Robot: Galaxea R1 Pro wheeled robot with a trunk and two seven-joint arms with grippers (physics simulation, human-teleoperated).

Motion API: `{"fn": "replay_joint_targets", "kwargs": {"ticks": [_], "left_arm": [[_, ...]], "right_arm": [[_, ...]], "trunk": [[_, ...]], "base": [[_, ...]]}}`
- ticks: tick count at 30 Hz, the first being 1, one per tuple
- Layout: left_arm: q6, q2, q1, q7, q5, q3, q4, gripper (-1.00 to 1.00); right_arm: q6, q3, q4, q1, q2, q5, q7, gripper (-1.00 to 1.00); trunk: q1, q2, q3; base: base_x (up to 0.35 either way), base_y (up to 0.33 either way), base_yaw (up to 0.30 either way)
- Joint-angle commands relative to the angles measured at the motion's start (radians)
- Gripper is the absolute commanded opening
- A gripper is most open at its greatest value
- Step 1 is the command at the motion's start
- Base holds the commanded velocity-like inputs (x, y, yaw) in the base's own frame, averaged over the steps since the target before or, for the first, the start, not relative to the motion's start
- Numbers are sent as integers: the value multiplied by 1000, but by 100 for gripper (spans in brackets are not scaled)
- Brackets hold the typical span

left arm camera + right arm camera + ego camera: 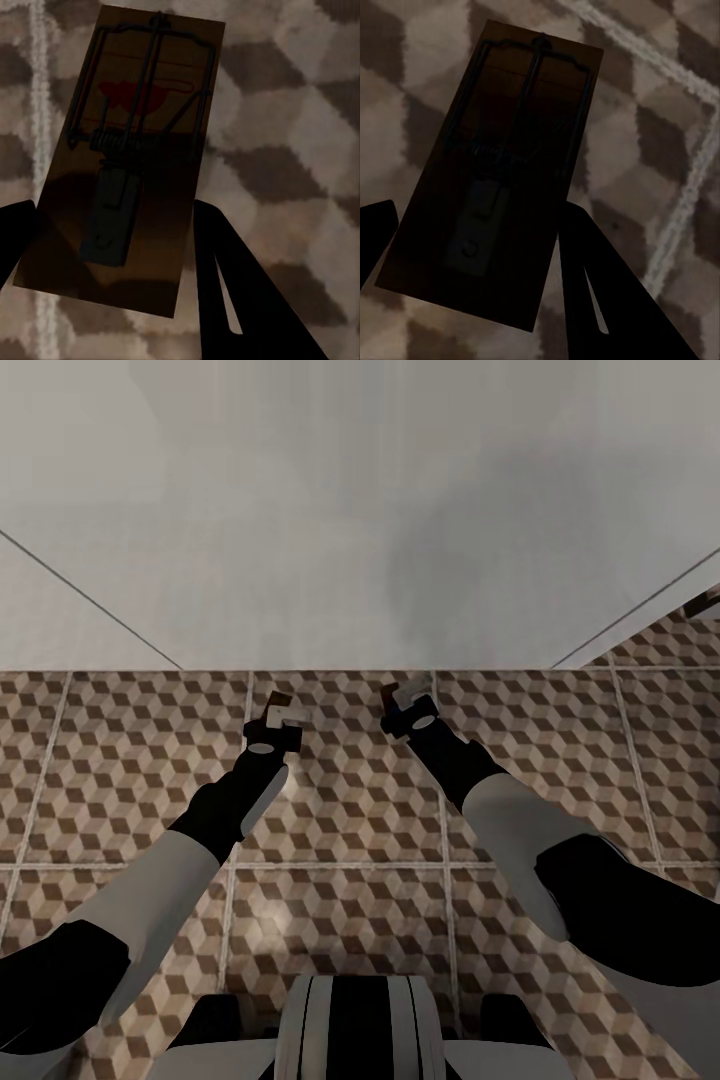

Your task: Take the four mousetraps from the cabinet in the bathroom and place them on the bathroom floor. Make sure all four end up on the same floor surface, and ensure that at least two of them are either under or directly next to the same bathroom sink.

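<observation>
Both arms reach forward and down over the bathroom floor (340, 810), each carrying one trap; a white wall or panel (360, 510) stands just ahead of the grippers. I cannot tell whether it belongs to the sink unit.

Left gripper (274, 728): in the left wrist view the left mousetrap (127, 157) sits between the two dark fingers (232, 277), pinched across its width at the near end. Its long axis runs up the picture, between the fingers. Metal bar and spring face the camera. Jaws closed to the board's width, holding it. Cube-pattern tiles lie directly beyond the board; whether it hangs above them or touches them I cannot tell.

Right gripper (410, 710): same arrangement. The right mousetrap (502, 165) is clamped between the fingers (600, 292) at its near end, long axis running up the picture, wire frame up. Grout lines (682, 180) cross the tiles to one side of the board.

Judgement: both traps lie flat, faces up, so the set-down turns on lowering them straight down, then releasing. The two arms look about equally near the floor
</observation>
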Motion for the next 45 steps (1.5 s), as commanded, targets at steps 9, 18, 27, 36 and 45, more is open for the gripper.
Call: {"fn": "replay_joint_targets", "kwargs": {"ticks": [9,18,27,36,45], "left_arm": [[1,1,0,10,6,-4,-10,-100],[-89,1,0,9,4,-4,-7,-100],[-197,-2,0,9,4,-73,84,-100],[-332,-40,-1,8,2,-88,265,-100],[-370,-42,-1,7,1,-88,283,-100]], "right_arm": [[7,4,0,-1,0,4,-1,-100],[6,4,5,0,0,4,0,-100],[-11,4,16,0,0,4,0,-100],[-38,5,40,-1,0,4,0,-100],[-70,5,63,0,0,4,0,-100]], "trunk": [[0,0,0],[0,0,0],[0,0,0],[0,0,0],[0,0,0]], "base": [[2,0,0],[0,0,0],[0,0,0],[0,0,0],[0,0,0]]}}
